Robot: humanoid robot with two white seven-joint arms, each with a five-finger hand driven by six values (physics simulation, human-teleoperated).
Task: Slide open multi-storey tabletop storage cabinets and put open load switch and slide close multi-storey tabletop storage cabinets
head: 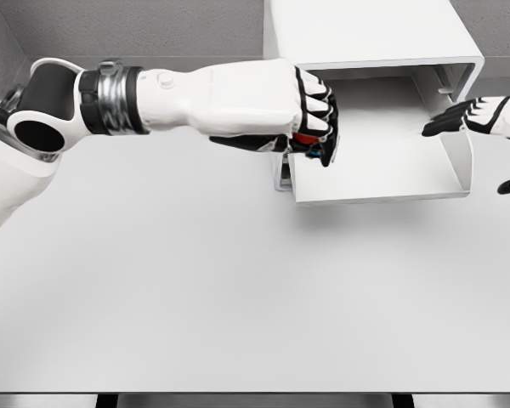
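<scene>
A white tabletop storage cabinet point(365, 34) stands at the back of the table, its drawer point(382, 183) pulled out toward me. My left hand point(310, 127) reaches across from the left and hovers over the drawer's left edge, fingers curled around a small red and blue object, the load switch point(306, 138), mostly hidden by the fingers. My right hand point(459, 117) comes in from the right edge, its black fingers extended and relaxed near the drawer's right wall, holding nothing.
The white table point(238, 289) stretches wide in front of the cabinet. A grey wall point(136, 25) runs behind it. The table's front edge lies along the bottom of the head view.
</scene>
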